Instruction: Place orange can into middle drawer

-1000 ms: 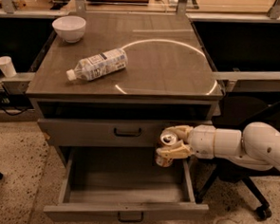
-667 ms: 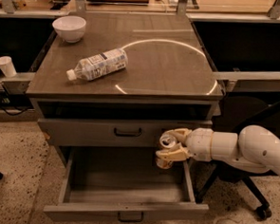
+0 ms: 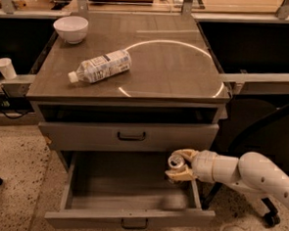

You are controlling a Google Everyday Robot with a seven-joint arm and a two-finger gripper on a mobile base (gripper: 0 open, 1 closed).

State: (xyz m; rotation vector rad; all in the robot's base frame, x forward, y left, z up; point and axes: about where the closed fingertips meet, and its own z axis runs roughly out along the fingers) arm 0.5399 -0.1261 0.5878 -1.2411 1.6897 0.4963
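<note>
**Camera view: can held at the open drawer**

White robot arm (image 3: pixel 258 176) enters from the right, with its two-finger gripper (image 3: pixel 179 164) at the right side of the pulled-out middle grey metal drawer (image 3: pixel 128 217). Tan fingers (image 3: pixel 182 176) are clamped on the small orange-gold drink can (image 3: pixel 176 162), whose silver top faces the camera, over the drawer's right rear part. On the grey cabinet top (image 3: pixel 176 75), a clear plastic bottle (image 3: pixel 101 66) lies on its side and a white bowl (image 3: pixel 71 28) stands at the back left.
</note>
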